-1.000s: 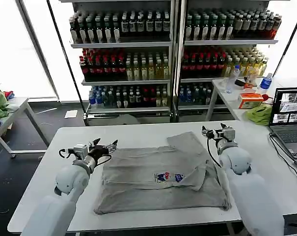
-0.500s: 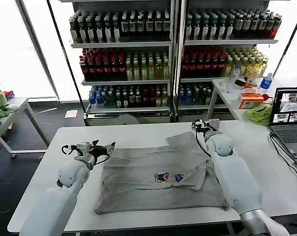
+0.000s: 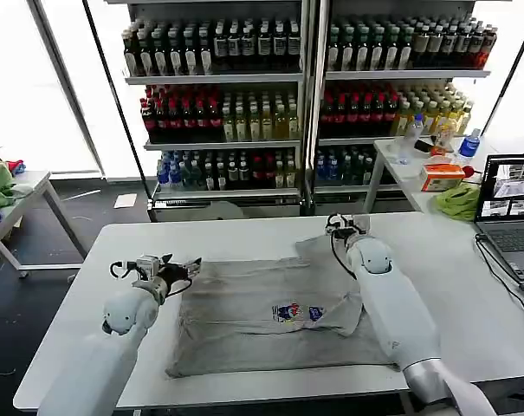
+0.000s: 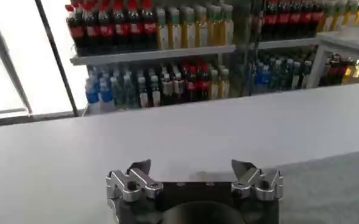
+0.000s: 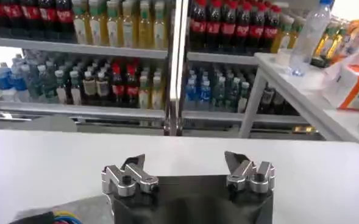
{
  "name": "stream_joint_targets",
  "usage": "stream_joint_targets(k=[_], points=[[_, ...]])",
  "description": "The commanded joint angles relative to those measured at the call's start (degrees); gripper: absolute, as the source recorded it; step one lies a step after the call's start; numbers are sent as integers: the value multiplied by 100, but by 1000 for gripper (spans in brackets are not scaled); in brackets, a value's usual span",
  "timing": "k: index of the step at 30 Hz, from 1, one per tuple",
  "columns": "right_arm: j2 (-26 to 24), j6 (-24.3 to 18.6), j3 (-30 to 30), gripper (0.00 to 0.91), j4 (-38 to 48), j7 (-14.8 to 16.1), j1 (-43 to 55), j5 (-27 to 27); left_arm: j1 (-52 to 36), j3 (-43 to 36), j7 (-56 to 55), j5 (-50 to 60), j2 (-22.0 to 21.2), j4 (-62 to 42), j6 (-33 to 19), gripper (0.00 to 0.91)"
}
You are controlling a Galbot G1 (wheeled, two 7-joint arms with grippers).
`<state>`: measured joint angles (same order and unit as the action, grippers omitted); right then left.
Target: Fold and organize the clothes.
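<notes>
So it's a white table (image 3: 244,238) in a shop-like room, drink shelves (image 3: 305,95) right behind it and a laptop (image 3: 511,204) off to the table's right. The grey shirt (image 3: 279,316) lies flat mid-table, long axis across the table, logo (image 3: 298,312) facing up, one sleeve pointing toward the shelves. The left gripper (image 3: 185,265) sits at the shirt's left edge, fingers spread wide, nothing in them. The right gripper (image 3: 341,224) is over that far sleeve, fingers also apart and empty.
</notes>
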<state>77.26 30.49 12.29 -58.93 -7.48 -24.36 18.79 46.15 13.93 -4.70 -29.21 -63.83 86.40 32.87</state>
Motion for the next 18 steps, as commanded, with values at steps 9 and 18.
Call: stream_joint_targets(k=[9, 18], points=[[56, 29, -34, 907, 133, -41, -37, -14, -18, -96, 36, 86, -52, -111, 1, 907], [102, 38, -14, 907, 133, -52, -81, -20, -24, -96, 43, 75, -110, -157, 1, 907]])
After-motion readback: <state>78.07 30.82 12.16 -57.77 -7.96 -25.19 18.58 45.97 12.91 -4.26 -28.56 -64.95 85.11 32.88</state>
